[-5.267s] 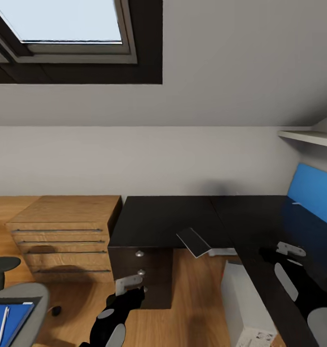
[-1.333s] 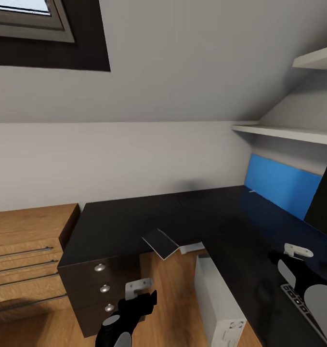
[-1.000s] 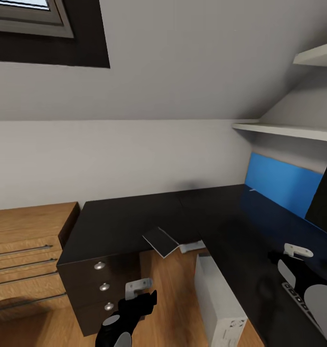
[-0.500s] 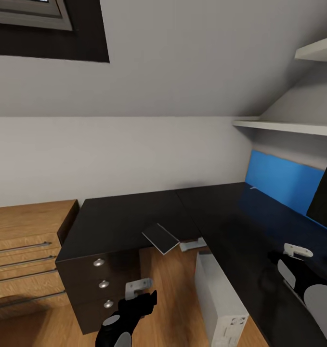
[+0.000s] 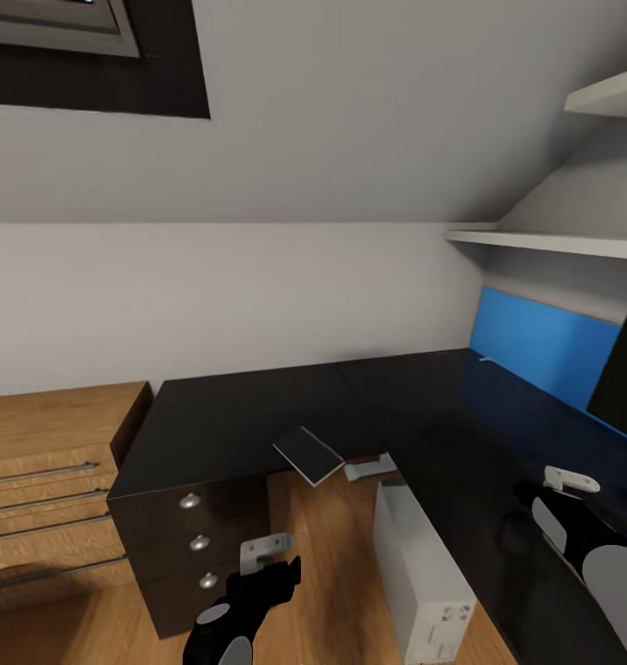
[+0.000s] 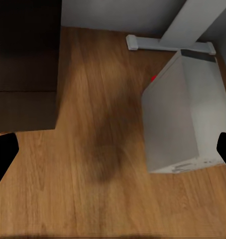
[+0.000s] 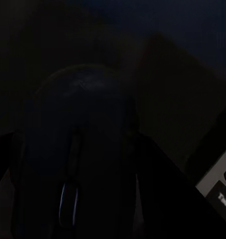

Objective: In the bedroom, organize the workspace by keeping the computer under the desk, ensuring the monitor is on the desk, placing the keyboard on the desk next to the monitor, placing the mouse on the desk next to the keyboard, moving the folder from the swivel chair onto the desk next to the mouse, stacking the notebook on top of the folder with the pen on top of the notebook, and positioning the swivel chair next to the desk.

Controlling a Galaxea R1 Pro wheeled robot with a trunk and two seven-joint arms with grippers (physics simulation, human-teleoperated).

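The black desk [image 5: 258, 416] wraps around the corner ahead. The notebook [image 5: 308, 454], a thin grey slab, juts over the desk's inner edge. Under the desk stands the white computer [image 5: 424, 577], also seen from above in the left wrist view [image 6: 177, 114]. The monitor [image 5: 622, 383] shows at the right edge. My left gripper [image 5: 271, 568] hangs open over the wood floor, fingers [image 6: 3, 154] wide apart. My right gripper [image 5: 544, 494] hovers above the desk's right wing. It is shut on the black mouse [image 7: 83, 149], and a corner of the keyboard [image 7: 220, 191] shows beside it.
A black three-drawer unit [image 5: 193, 545] carries the desk's left end, with a light wooden drawer chest [image 5: 45, 480] beside it. A blue back panel [image 5: 544, 346] and white wall shelves [image 5: 553, 242] line the right wall. The desk's white leg foot [image 6: 167, 44] lies behind the tower.
The view has swung right and drifted since the oldest frame, leaving the chair and folder out of sight. The keyboard keys seen at lower right a second ago no longer show in the head view. Both arms keep their pose.
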